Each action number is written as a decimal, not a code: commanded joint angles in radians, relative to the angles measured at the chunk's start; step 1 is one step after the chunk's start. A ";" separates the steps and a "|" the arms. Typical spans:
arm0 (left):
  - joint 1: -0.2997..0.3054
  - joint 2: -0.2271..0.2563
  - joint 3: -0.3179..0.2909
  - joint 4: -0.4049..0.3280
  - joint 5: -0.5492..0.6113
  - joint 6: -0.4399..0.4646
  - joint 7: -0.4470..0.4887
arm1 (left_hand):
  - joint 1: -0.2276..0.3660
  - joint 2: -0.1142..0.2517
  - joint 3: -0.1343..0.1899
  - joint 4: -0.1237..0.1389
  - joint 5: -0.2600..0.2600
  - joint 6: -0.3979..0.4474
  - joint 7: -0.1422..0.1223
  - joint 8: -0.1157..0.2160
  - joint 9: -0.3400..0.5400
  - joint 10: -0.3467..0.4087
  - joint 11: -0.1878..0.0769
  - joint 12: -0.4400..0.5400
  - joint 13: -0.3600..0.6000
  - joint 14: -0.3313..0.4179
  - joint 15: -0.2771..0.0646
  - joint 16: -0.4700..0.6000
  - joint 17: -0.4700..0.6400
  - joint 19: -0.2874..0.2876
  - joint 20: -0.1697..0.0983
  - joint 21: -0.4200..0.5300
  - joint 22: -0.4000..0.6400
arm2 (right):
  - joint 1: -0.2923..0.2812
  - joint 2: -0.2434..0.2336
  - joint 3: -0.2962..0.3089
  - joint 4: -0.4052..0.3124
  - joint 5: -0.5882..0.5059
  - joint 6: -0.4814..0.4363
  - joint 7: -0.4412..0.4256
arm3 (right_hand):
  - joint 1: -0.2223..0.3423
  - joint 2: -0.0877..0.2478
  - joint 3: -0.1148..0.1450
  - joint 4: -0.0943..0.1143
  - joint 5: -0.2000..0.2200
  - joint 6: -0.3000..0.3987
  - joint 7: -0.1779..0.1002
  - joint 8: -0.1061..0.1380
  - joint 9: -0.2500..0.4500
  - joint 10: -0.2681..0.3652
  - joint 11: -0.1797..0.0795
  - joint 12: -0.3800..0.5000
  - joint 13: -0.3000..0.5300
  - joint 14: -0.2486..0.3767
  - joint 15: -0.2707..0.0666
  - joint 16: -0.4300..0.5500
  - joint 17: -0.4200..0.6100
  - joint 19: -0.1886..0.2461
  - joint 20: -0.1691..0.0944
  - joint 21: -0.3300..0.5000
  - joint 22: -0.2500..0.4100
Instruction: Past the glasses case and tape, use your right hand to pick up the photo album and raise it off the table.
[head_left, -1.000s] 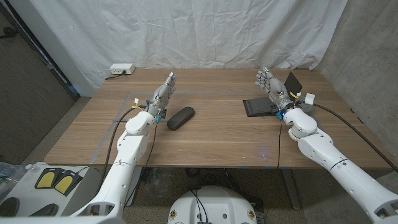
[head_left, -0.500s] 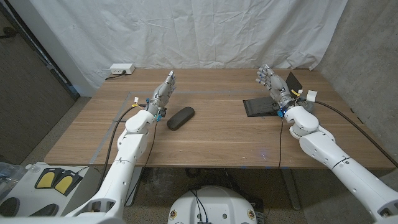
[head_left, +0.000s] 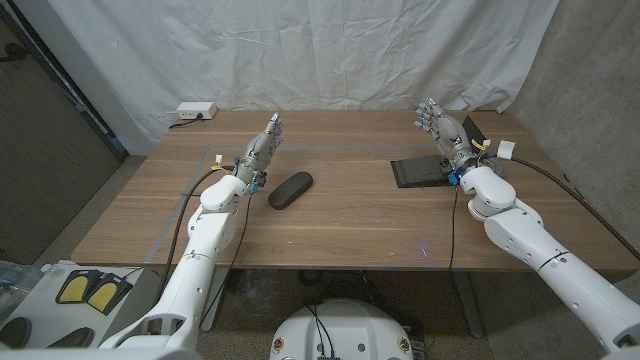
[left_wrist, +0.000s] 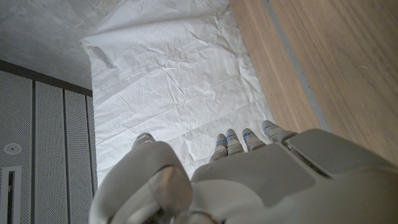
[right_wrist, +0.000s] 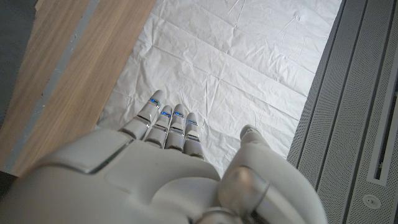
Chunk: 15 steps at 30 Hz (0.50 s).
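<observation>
Photo album (head_left: 418, 171), dark, flat and rectangular, lies on the wooden worktop (head_left: 340, 215) just beside the right hand (head_left: 445, 137), raised, fingers apart, empty. Left hand (head_left: 262, 148) likewise, near an oval black glasses case (head_left: 290, 189).

Left wrist view: left hand (left_wrist: 249, 180) fingers extended, empty.

Right wrist view: right hand (right_wrist: 168, 168) likewise.

I can read no text, label, brand or number anywhere; if the white box (head_left: 195, 111) at the table's (head_left: 330, 215) far corner bears print, it's too small to tell.

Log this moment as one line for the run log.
stage: approach | right hand: open, raised over dark flat photo album, not touching | left hand: open, idle beside dark oval glasses case | album: on wooden table
</observation>
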<state>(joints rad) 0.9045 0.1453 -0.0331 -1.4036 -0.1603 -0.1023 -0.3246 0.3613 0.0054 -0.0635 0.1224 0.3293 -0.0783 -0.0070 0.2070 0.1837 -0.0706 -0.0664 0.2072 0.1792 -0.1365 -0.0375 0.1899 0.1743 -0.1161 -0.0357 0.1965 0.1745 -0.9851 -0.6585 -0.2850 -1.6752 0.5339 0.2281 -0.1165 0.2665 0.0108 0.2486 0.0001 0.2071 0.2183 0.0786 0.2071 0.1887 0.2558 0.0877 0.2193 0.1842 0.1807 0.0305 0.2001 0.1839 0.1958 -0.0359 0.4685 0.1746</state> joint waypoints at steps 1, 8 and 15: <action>-0.012 0.007 -0.008 0.026 -0.009 -0.016 -0.018 | 0.008 0.006 0.003 -0.005 0.004 0.005 -0.005 0.000 0.003 0.003 -0.003 0.000 0.004 0.001 -0.004 -0.003 0.003 -0.007 -0.092 0.004 0.003 | -0.029 -0.027 0.019 -0.068 -0.029 -0.026 -0.063 | 0.011 0.004 0.004 -0.007 -0.003 0.009 0.002 0.000 0.001 0.009 0.000 0.004 0.001 0.013 0.000 0.004 0.004 0.011 -0.013 -0.002 0.003; -0.002 0.007 -0.016 0.016 -0.015 -0.023 -0.021 | 0.010 0.007 0.003 -0.005 0.004 0.006 -0.004 0.000 0.003 0.003 -0.001 0.000 0.004 0.002 -0.005 -0.004 0.003 -0.008 -0.091 0.003 0.004 | -0.030 -0.032 0.021 -0.085 -0.031 -0.032 -0.070 | 0.014 0.006 0.005 -0.009 -0.006 0.008 0.001 -0.001 0.001 0.010 0.003 0.004 0.001 0.019 0.000 0.005 0.004 0.015 -0.012 -0.003 0.004; 0.004 0.009 -0.024 0.016 -0.020 -0.026 -0.024 | 0.011 0.008 0.002 -0.006 0.004 0.007 -0.005 0.000 0.003 0.004 -0.002 0.000 0.004 0.002 -0.005 -0.004 0.004 -0.009 -0.089 0.003 0.004 | -0.018 -0.033 0.016 -0.093 -0.038 -0.039 -0.071 | 0.014 0.009 0.006 -0.009 -0.009 0.005 0.000 -0.004 0.002 0.009 0.001 0.003 0.002 0.035 -0.006 0.010 0.005 0.028 -0.013 -0.003 0.004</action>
<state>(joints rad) 0.8990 0.1523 -0.0448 -1.3858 -0.1721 -0.1198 -0.3417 0.3652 0.0093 -0.0635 0.1224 0.3292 -0.0728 -0.0126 0.2070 0.1836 -0.0707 -0.0664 0.2072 0.1791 -0.1365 -0.0375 0.1899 0.1743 -0.1161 -0.0357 0.1965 0.1745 -1.0084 -0.6845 -0.2687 -1.7451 0.5073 0.2013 -0.1751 0.2719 0.0162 0.2528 -0.0040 0.1995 0.2182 0.0786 0.2070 0.1885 0.2557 0.0876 0.2192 0.1840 0.1973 0.0284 0.2025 0.1837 0.2104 -0.0394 0.4685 0.1745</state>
